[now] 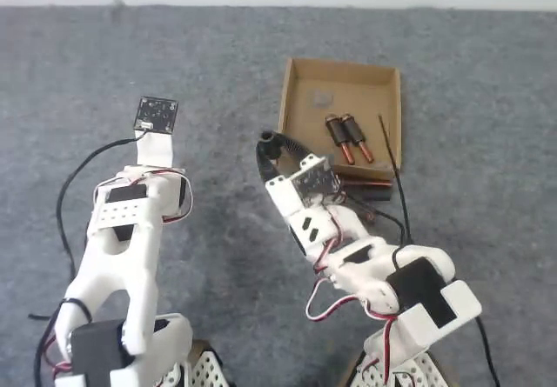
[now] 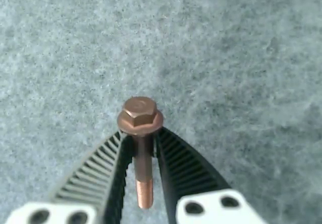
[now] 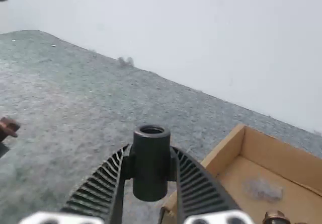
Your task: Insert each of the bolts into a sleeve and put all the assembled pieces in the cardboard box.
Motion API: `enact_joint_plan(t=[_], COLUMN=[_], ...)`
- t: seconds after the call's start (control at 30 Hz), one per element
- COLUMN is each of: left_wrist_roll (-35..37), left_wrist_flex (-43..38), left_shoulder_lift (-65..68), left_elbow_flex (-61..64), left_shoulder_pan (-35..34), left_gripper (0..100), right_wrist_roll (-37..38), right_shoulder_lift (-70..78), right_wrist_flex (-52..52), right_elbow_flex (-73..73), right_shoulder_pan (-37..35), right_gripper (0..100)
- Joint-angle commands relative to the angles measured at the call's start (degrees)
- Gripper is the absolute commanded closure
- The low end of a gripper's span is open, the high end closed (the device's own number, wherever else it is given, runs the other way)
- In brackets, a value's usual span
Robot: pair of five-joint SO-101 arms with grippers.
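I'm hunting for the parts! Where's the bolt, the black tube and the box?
bolt point(image 2: 140, 114), left wrist view, in the left gripper.
black tube point(image 3: 150, 158), right wrist view, in the right gripper.
box point(image 1: 370, 96), high view, on its bare floor.

Colour inventory:
- Bolt point(image 2: 141, 117): shiny copper-brown, uniform.
- Sleeve point(image 3: 150, 163): plain matt black.
- Cardboard box point(image 1: 291, 100): unpatterned tan-brown.
- Assembled pieces point(image 1: 334, 132): black bodies, copper ends.
- Left gripper point(image 2: 141, 137), right gripper point(image 3: 150, 153): black with a ribbed pattern, white base plates.
- Arms point(image 1: 122, 239): white shells, black motor blocks.
- Wires point(image 1: 309, 304): red and white; others black.
- Tabletop point(image 1: 218, 74): mottled grey felt.
- Wall point(image 3: 201, 32): plain white.
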Motion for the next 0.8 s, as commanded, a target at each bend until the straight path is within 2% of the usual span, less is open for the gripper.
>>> enact_joint_plan(t=[0.0, 0.2, 0.53, 0.77], left_wrist_roll=[0.3, 0.2, 0.4, 0.4], left_wrist_flex=[-1.4, -1.4, -2.9, -3.0], left_shoulder_lift=[-3.1, -3.0, -2.7, -2.8], left_elbow_flex=[-0.4, -0.4, -0.4, -0.4], left_shoulder_pan=[-0.3, -0.2, -0.1, -0.1], left_gripper=[99, 99, 99, 99], right_wrist_roll=[1.0, 1.0, 0.8, 0.5], right_shoulder_lift=[-0.6, -0.6, -0.6, 0.0], right_wrist_flex=[-6.1, -13.1, -30.8, -31.0], right_elbow_flex=[2.7, 9.6, 24.1, 25.1], right_shoulder_pan=[-1.3, -1.2, -1.0, 0.5], right_gripper=[99.2, 99.2, 99.2, 99.2])
